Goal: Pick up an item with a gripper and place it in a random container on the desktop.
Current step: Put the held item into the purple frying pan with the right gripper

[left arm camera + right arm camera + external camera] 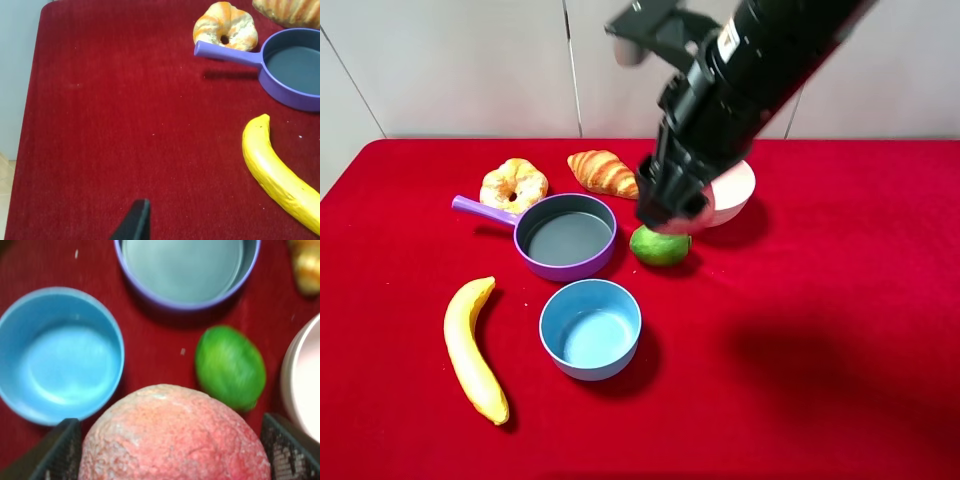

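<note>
The right gripper (172, 452) clamps the peach (175, 435) aloft just right of the purple pan (566, 237) — over the lime (659, 246) beside it — while the left gripper (135, 224) cannot be judged wide or narrow.

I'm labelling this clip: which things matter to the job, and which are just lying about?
In the job: peach, held in the right tool; purple pan.
Lying about: lime, banana, blue bowl, pink bowl, doughnut, croissant.

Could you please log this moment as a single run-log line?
right gripper: shut on peach, by lime | left gripper: state unclear | purple pan: empty | peach: not yet placed
</note>
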Robot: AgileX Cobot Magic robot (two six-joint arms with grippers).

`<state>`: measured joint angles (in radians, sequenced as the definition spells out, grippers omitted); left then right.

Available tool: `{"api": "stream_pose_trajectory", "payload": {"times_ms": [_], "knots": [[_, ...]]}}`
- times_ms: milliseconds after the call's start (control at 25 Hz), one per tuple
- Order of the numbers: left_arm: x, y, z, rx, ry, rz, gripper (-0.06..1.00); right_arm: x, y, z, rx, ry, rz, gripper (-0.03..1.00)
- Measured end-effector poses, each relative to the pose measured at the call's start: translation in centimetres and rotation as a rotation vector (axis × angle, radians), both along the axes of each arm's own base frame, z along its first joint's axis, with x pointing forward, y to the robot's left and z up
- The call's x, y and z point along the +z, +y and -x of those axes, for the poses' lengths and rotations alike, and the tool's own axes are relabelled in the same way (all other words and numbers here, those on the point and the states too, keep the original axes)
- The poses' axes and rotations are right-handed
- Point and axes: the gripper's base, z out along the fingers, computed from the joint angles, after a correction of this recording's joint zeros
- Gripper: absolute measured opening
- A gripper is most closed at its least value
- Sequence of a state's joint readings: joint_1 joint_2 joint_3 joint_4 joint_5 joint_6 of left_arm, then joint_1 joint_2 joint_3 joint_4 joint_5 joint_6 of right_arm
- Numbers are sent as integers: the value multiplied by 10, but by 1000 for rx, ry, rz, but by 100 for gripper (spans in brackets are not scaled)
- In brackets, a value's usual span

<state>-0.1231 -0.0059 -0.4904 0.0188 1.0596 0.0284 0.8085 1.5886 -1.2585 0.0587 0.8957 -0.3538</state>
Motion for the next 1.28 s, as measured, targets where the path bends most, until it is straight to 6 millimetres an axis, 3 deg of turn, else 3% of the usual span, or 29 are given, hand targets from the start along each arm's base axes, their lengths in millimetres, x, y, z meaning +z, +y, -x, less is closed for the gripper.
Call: {"api": "stream_pose_trajectory", "payload": {"times_ms": [440,800,1280], "knots": [[0,0,0,0,0,0,99,7,41,-39,18,-64,-49,53],[0,0,0,0,0,0,99,-15,73,-68,27,-72,-75,53],[0,0,0,0,0,0,99,-42,102,-79,64,-155,-178,53]]}}
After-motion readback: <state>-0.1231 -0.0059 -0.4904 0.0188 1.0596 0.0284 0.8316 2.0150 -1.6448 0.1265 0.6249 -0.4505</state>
